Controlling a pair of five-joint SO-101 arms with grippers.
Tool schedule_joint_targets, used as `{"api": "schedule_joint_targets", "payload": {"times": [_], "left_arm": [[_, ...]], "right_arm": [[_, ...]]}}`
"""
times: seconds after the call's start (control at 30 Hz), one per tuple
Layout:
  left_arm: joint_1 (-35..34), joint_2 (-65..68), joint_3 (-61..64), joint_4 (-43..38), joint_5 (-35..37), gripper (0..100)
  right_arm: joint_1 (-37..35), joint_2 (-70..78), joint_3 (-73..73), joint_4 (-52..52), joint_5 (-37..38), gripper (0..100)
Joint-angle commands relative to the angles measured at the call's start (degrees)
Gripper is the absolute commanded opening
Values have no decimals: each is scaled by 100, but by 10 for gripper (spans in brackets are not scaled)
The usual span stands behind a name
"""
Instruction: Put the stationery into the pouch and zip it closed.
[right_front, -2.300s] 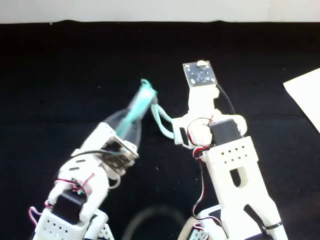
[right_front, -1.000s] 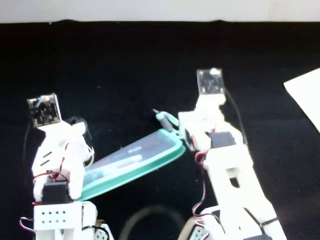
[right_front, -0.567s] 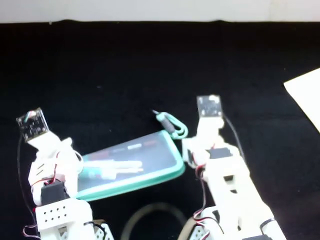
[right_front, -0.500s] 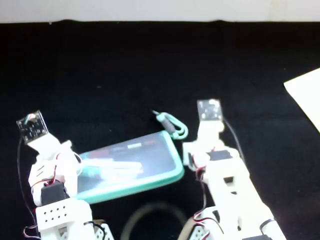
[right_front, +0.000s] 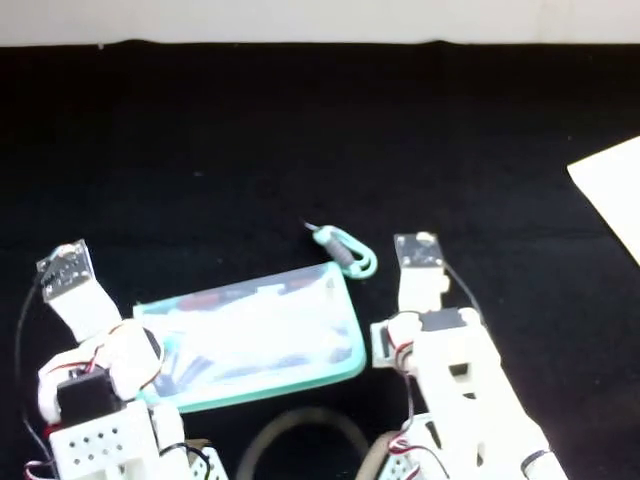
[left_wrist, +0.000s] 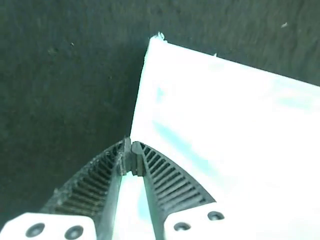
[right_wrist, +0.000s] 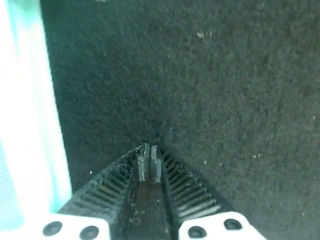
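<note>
Here, pouch (right_front: 250, 335) flat, long axis side to side, loop (right_front: 347, 253) toward clenched right gripper (right_wrist: 148, 151), left gripper (left_wrist: 131, 153) clenched too

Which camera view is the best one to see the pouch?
The high view: the whole pouch lies flat there, stationery visible inside. The left wrist view gives one pale corner, the right wrist view a strip of its edge.

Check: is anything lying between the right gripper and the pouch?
Nothing visible. The right gripper, shut, sits over bare black cloth right beside the teal edge of the pouch. In the high view the pouch lies flat between the arms, its loop strap free on the cloth.
</note>
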Motion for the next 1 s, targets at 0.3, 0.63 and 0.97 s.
{"api": "schedule_joint_targets", "payload": {"times": [0.3,0.63,0.97], "left_arm": [[-31,-1763,-954,607,-53,8],[-66,-1842,743,-554,-53,8],[-66,-1815,2730,-1029,-44,8]], "right_arm": [[40,-5200,1051,708,-9,6],[40,-6009,2651,-75,0,6],[22,-6176,3064,567,0,6]]}}
